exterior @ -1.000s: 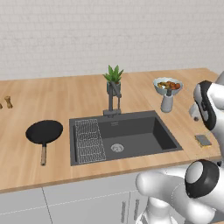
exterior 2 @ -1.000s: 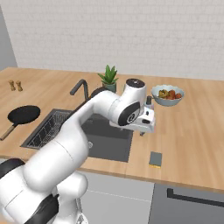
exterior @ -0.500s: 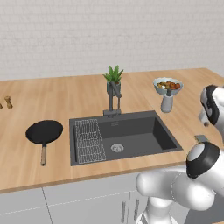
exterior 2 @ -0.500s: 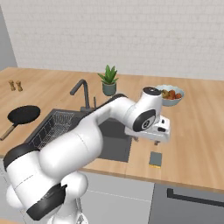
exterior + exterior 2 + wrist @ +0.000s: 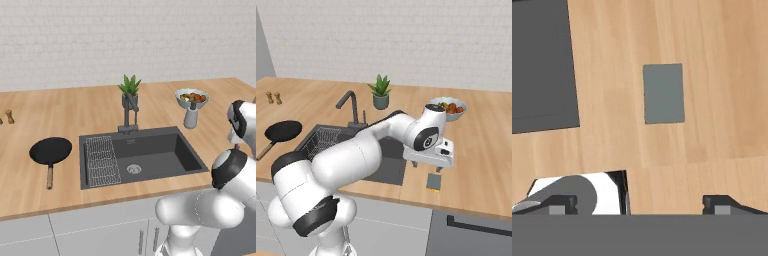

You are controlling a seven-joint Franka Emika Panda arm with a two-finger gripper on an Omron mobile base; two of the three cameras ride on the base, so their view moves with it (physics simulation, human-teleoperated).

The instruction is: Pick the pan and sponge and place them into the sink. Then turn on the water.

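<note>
Grey-faced and small, the sponge [image 5: 663, 93] lies flat on the wooden counter [image 5: 486, 150] to the right of the sink [image 5: 150, 155], near the counter's front edge; in the right base view it sits just below the gripper [image 5: 428, 169], apart from it. The gripper's 2 fingertips [image 5: 719, 202] stand wide apart with nothing between them, and the sponge sits ahead of them, slightly off centre. The pan [image 5: 50, 151] rests on the counter left of the sink, well apart from the arm, its wooden handle pointing toward the front edge; the sink holds just its wire rack [image 5: 102, 160] and drain, and no water runs from the faucet [image 5: 130, 114].

My judgement: the step in hand is the descent onto the sponge. Risks: it is thin and lies flat, so fingers coming down too high would close on air, too low would jam on the wood; an off-centre closure could push it toward the edge; a fruit bowl [image 5: 191, 97] stands behind, clear of the path.
</note>
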